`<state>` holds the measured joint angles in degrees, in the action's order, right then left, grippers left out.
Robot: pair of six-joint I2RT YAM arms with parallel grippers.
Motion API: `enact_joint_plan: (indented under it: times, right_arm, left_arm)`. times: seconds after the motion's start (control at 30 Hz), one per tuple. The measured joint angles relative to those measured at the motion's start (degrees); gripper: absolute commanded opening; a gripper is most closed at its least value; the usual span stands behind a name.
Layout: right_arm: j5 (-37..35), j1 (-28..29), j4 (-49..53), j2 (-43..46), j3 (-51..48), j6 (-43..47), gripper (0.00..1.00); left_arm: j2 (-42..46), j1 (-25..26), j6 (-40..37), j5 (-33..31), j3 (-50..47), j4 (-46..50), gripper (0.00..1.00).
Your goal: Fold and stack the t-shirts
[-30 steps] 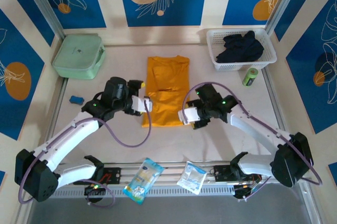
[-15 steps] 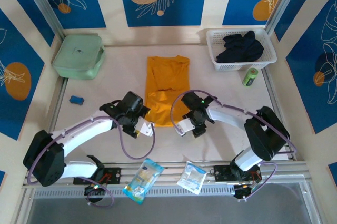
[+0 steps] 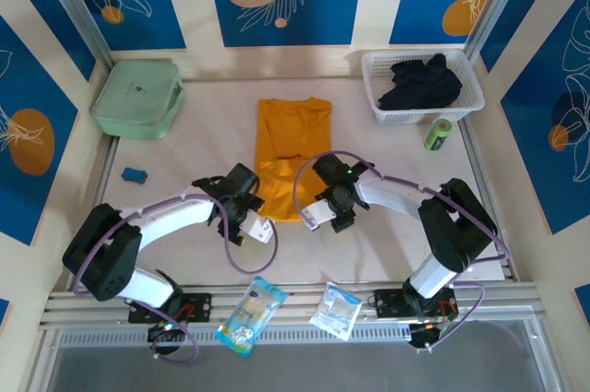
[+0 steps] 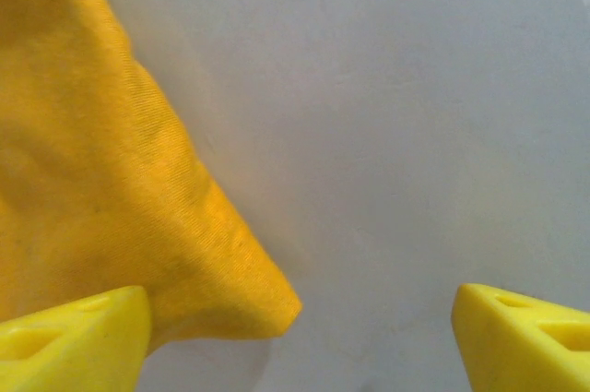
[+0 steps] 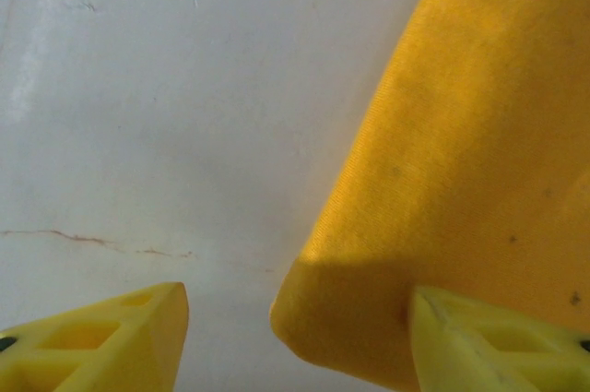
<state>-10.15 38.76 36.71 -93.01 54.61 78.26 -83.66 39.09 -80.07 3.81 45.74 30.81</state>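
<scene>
While L gripper [image 4: 300, 304] and R gripper [image 5: 297, 298] straddle its near corners, jaws apart, orange-yellow cloth t-shirt [image 3: 291, 157] prob. light, limp; pinch there.

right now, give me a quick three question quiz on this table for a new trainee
1. True or false: dark clothes lie in the white basket.
2. The left gripper and right gripper sit at which part of the orange t-shirt: A the far edge, B the near corners, C the middle?
3. Fill in: both grippers' jaws stand ___.
Key: 1 true; 2 B; 3 open.
</scene>
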Motion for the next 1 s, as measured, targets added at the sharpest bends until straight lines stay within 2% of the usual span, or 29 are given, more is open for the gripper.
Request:
enact_joint_plan:
  times: [0.13, 0.37, 0.57, 0.67, 0.7, 0.73, 0.77, 0.8, 0.9, 1.0]
  right_arm:
    - [0.0, 0.0, 0.3, -3.4, 1.2, -0.1, 0.48]
    - [-0.2, -0.2, 1.2, -5.9, 3.8, -0.7, 0.41]
    - [-0.2, -0.2, 0.9, -6.4, 4.3, -0.8, 0.30]
    - [-0.2, -0.2, 0.7, -6.8, 4.8, -1.2, 0.21]
    - [-0.2, -0.2, 0.6, -6.9, 4.9, -1.4, 0.19]
    - [-0.2, -0.3, 0.5, -7.0, 5.0, -1.7, 0.16]
    - [-0.1, -0.4, 0.4, -7.0, 5.1, -1.9, 0.14]
    - [0.0, -0.6, 0.4, -7.0, 5.1, -2.1, 0.11]
    - [0.5, -1.0, 0.7, -7.0, 5.4, -2.9, 0.00]
    - [1.1, -1.4, 0.9, -6.8, 5.4, -3.8, 0.00]
  left_arm:
    - [-3.1, 0.2, 0.0, 0.0, 1.7, 0.2, 0.66]
    - [-7.6, 0.2, 0.0, 0.0, 4.0, 0.2, 0.63]
    - [-12.9, 0.2, -0.6, 0.0, 9.4, 5.8, 0.54]
    - [-16.7, 0.2, -0.5, -0.4, 13.9, 9.7, 0.45]
    - [-18.0, 0.2, -0.4, -0.5, 15.3, 10.9, 0.39]
    - [-19.1, 0.3, -0.2, -0.9, 16.4, 11.8, 0.21]
    - [-19.7, 0.4, -0.1, -1.2, 16.9, 12.0, 0.07]
    - [-20.3, 0.5, 0.2, -1.7, 17.5, 12.2, 0.00]
    - [-20.8, 0.8, 1.1, -3.1, 18.4, 12.9, 0.00]
    - [-19.8, 1.0, 1.8, -3.5, 18.1, 12.7, 0.00]
